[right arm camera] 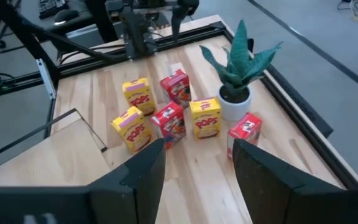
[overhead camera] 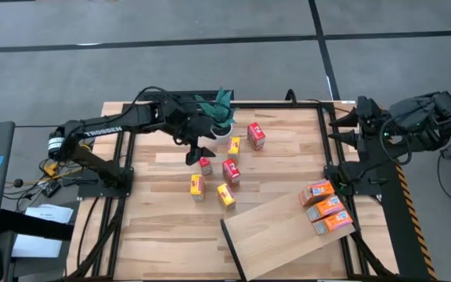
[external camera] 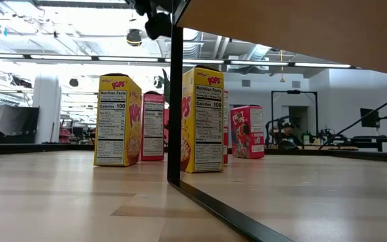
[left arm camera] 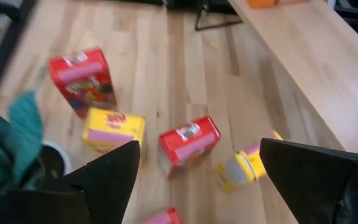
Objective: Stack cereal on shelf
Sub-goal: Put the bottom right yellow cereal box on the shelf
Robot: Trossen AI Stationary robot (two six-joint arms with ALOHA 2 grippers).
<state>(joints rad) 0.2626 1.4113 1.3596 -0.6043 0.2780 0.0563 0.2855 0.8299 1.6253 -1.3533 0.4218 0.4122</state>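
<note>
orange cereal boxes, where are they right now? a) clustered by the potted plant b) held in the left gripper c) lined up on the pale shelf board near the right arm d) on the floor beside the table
c: in the high view the three orange cereal boxes lie in a row on the far right end of the pale shelf board, while only red and yellow boxes stand near the potted plant.

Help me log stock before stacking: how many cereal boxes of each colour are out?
Red rectangular cardboard cereal boxes: 3
Yellow rectangular cardboard cereal boxes: 3
Orange rectangular cardboard cereal boxes: 3
Total: 9
</note>
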